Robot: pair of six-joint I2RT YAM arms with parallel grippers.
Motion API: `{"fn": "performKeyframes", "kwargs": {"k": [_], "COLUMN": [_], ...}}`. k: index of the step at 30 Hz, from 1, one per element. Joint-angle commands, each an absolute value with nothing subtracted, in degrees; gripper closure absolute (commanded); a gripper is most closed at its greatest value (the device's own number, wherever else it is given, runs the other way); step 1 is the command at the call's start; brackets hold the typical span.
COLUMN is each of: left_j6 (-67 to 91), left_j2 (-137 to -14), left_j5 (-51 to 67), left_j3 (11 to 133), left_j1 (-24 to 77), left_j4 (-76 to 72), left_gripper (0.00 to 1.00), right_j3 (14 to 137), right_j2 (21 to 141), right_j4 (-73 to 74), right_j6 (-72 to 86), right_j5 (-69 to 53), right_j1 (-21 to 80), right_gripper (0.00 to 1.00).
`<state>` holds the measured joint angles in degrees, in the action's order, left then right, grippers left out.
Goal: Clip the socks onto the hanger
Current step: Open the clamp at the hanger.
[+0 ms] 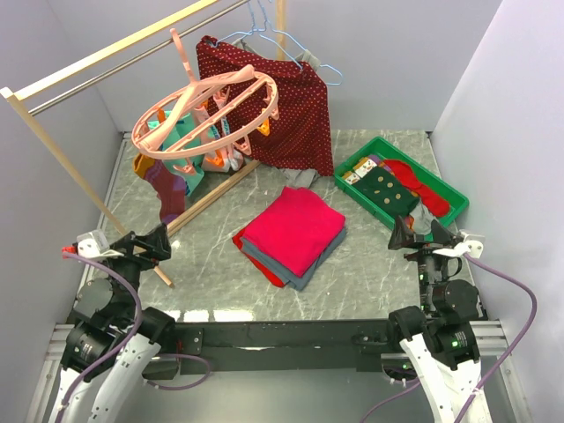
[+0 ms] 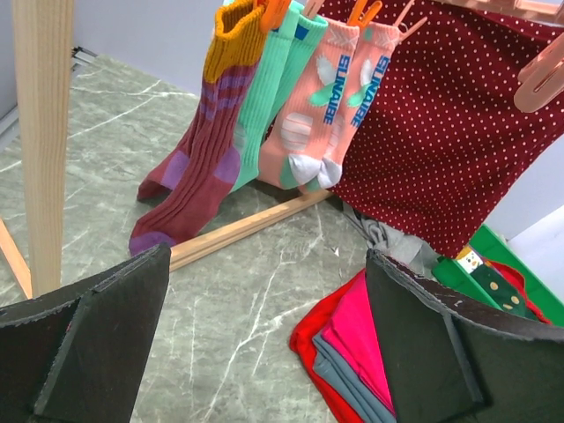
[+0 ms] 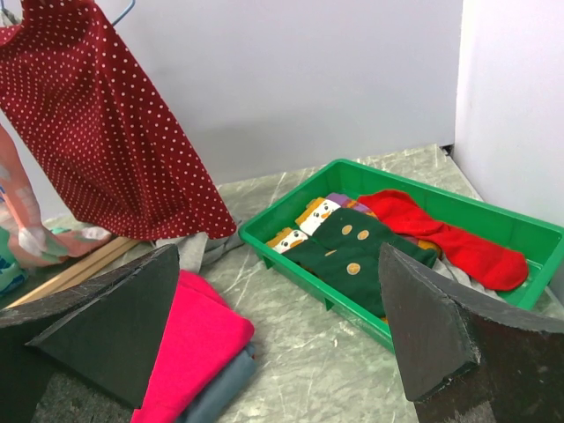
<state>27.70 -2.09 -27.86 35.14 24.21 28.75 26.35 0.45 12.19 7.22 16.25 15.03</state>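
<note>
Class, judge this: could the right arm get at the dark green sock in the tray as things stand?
Probably yes: the right gripper is open, the tray lies just ahead, and the green sock sits on top, uncovered.

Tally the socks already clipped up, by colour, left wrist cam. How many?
Maroon socks with purple stripes: 2
Mint green socks: 2
Pink socks: 2
Total: 6, as far as this view shows. The socks overlap, so more may hang hidden behind them.
</note>
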Motion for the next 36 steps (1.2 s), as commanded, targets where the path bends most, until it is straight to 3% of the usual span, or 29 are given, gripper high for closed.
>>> {"fn": "performKeyframes", "kwargs": {"k": [1, 21, 30, 36], "left_j6": [27.16, 30.23, 34.98, 35.51], "left_j2": [-3.08, -13.17, -24.95, -29.09], "left_j5": [-25.32, -5.46, -3.78, -9.05], "left_j3": [37.18, 49.56, 58.96, 63.97], "left_j1": [24.17, 24.08, 23.99, 23.99], "left_j4": [28.92, 32.69, 33.75, 33.57], "left_gripper": [0.04, 0.04, 0.04, 0.04], "right_j3": [26.46, 26.37, 26.19, 26.10], "right_j2": [-3.96, -3.87, -3.87, -3.61], "right_j4": [11.52, 11.60, 11.60, 11.34], "right_j6": [7.29, 7.29, 7.12, 7.03], "right_j5": [15.56, 15.91, 15.73, 14.77], "right_j1": [15.38, 15.47, 15.47, 15.47], "right_gripper": [0.00, 0.00, 0.00, 0.00]}}
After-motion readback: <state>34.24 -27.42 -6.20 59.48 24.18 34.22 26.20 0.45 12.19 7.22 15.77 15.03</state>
